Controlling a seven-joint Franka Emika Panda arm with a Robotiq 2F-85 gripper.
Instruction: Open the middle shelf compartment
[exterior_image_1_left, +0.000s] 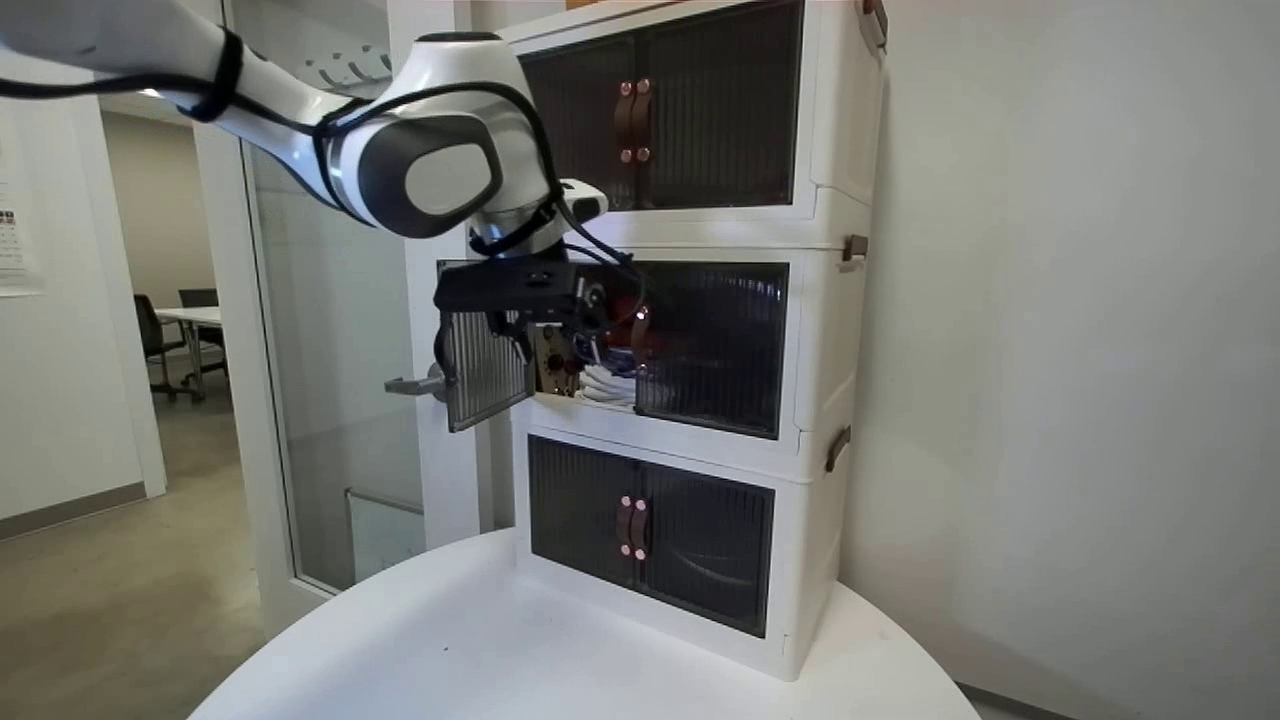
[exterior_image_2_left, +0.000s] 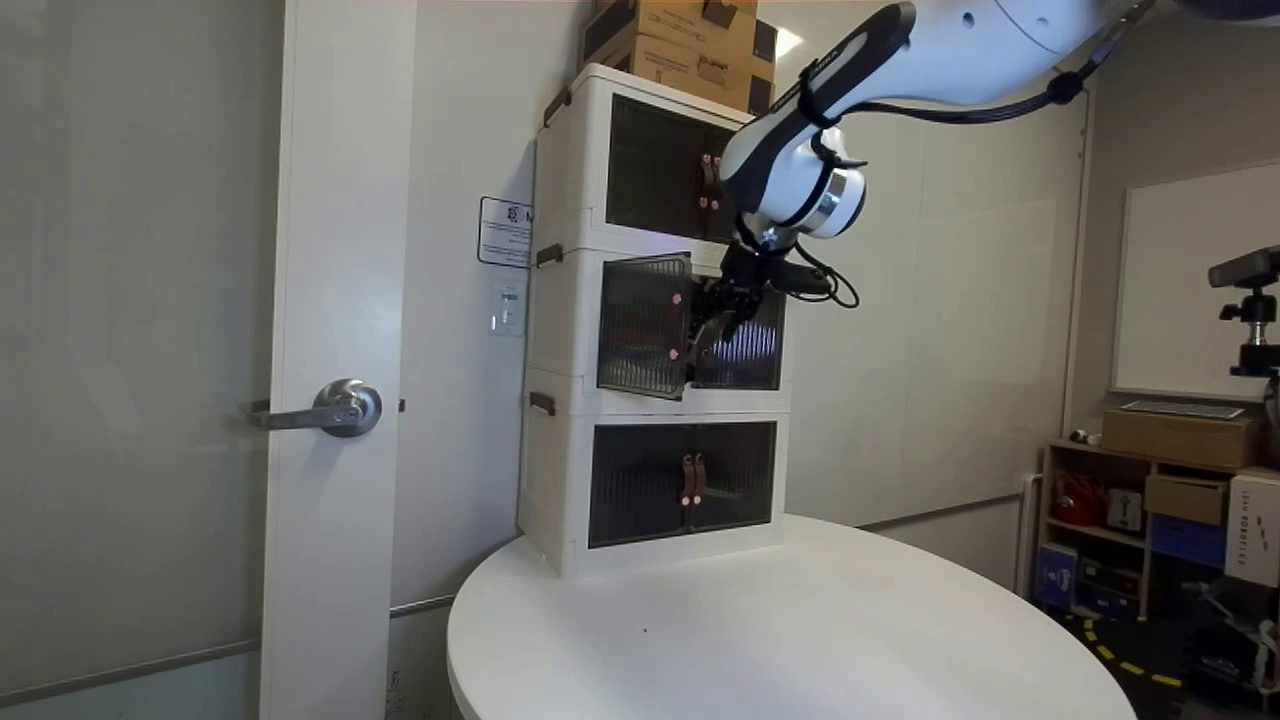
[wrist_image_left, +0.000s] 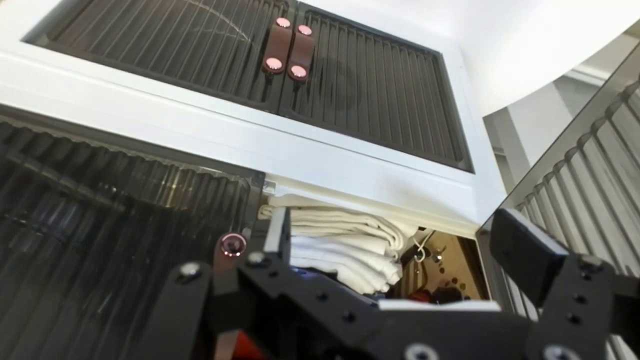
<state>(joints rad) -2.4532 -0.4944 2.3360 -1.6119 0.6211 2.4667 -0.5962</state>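
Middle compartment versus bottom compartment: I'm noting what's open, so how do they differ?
The middle compartment has one door standing open; the bottom compartment has both doors shut. A white folded stack shows directly inside the middle compartment, while the bottom compartment's interior looks dark. Both have white frames and brown handles.

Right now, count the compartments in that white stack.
3: the top compartment; the middle compartment, one door open; the bottom compartment, on the table. None seems hidden.
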